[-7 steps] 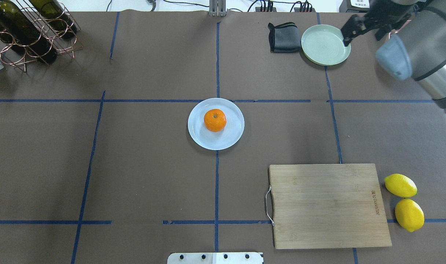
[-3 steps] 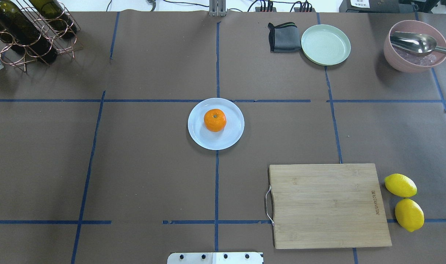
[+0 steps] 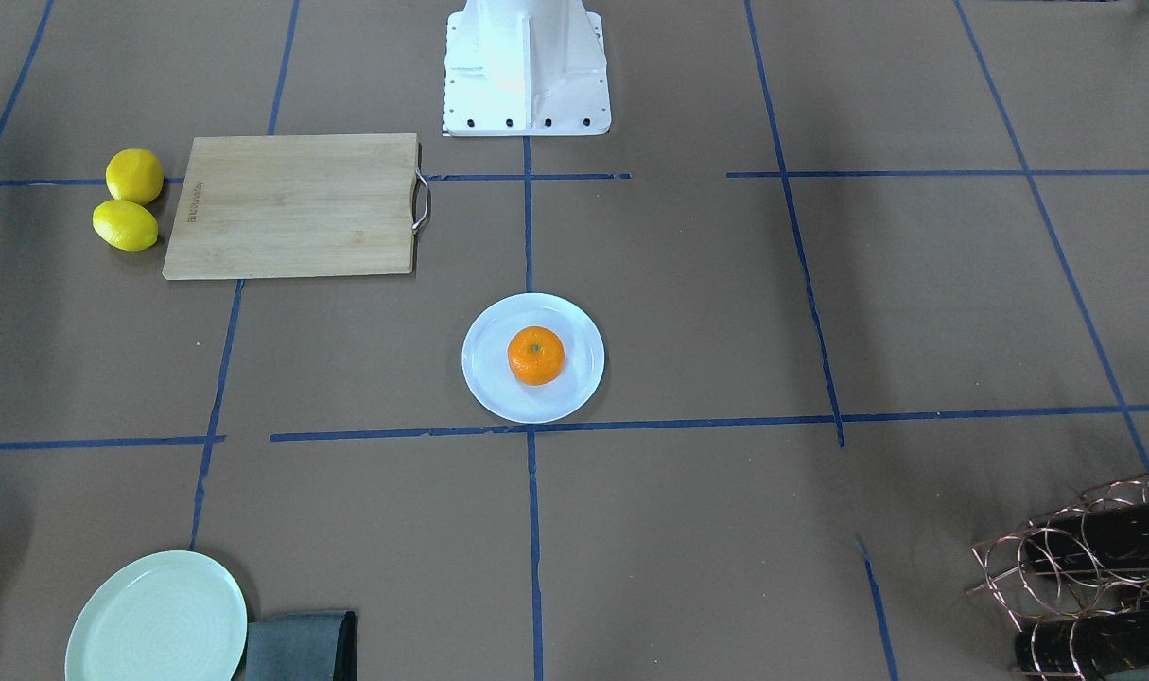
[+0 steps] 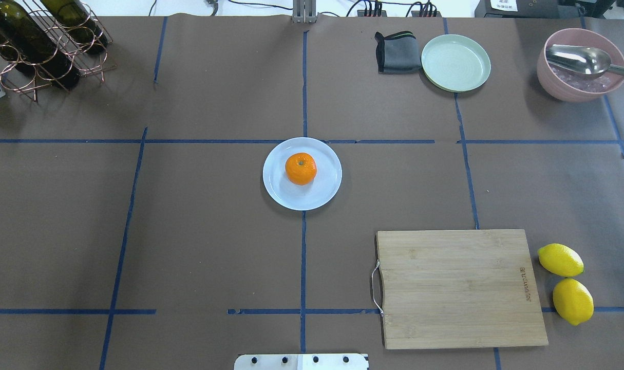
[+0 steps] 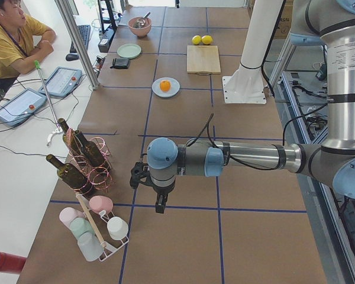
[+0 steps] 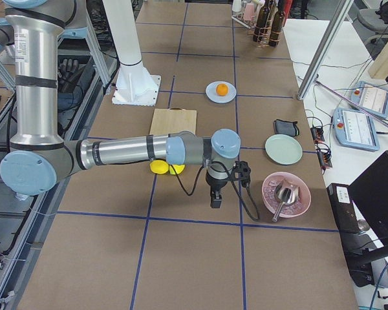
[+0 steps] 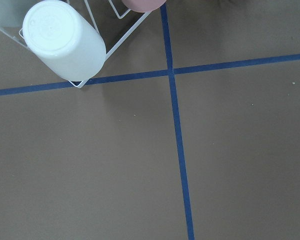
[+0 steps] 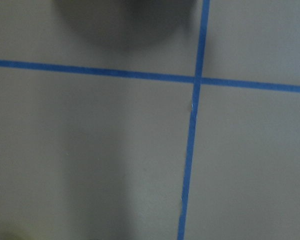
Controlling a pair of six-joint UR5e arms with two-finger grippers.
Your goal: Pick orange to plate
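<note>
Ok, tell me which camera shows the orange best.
The overhead exterior view: the orange sits unobstructed on the plate, with its stem dimple facing up. The front-facing view shows it almost as well. Both side views show it only small and far off. The wrist cameras do not show it.

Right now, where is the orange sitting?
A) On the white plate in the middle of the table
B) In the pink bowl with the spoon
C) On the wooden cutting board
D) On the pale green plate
A: the orange rests on the white plate at the table's centre, with its stem dimple facing up.
</note>
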